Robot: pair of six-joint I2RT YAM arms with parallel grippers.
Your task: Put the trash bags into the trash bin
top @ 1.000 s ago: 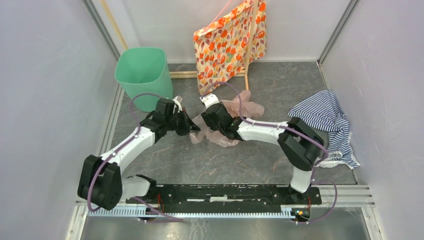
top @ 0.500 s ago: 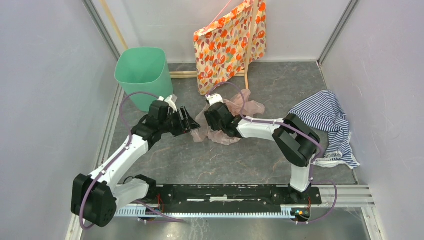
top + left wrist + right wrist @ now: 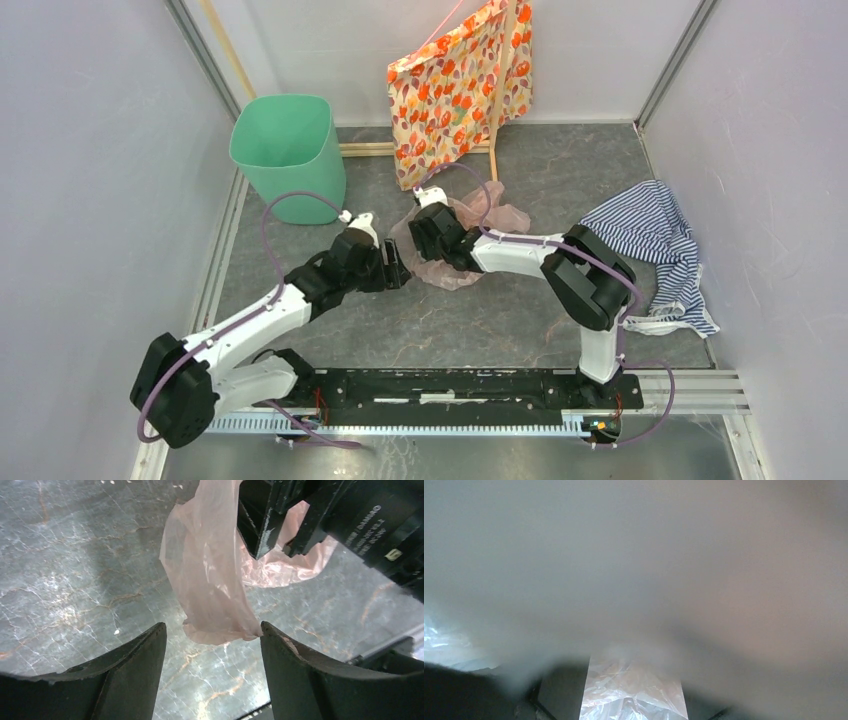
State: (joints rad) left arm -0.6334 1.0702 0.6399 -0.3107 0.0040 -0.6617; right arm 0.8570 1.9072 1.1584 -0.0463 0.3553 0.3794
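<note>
Your left gripper has its jaws wide apart with nothing between the pads. In the left wrist view its two dark fingers frame the lower edge of the bag. That edge hangs just beyond the tips and seems to brush the inner corner of the finger on the right of that view.

The bag is thin, pink and see-through. It lies crumpled on the table near the middle, between the two grippers and mostly under your right one. One long flap is lifted and hangs down from around the right gripper.

In the left wrist view, the right gripper's black fingers stand apart. Pink film shows between them and draped around them. You cannot tell from these views whether the film is pinched or only caught over a finger. The right wrist view does not settle it. Film lies close over most of that lens and blurs it, and only a crinkled patch of plastic shows clearly at the bottom.

The bin stands upright at the back left of the table, well apart from the bag, with its mouth open.

A floral bag leans at the back beside a stick. A striped cloth lies heaped by the right wall.
</note>
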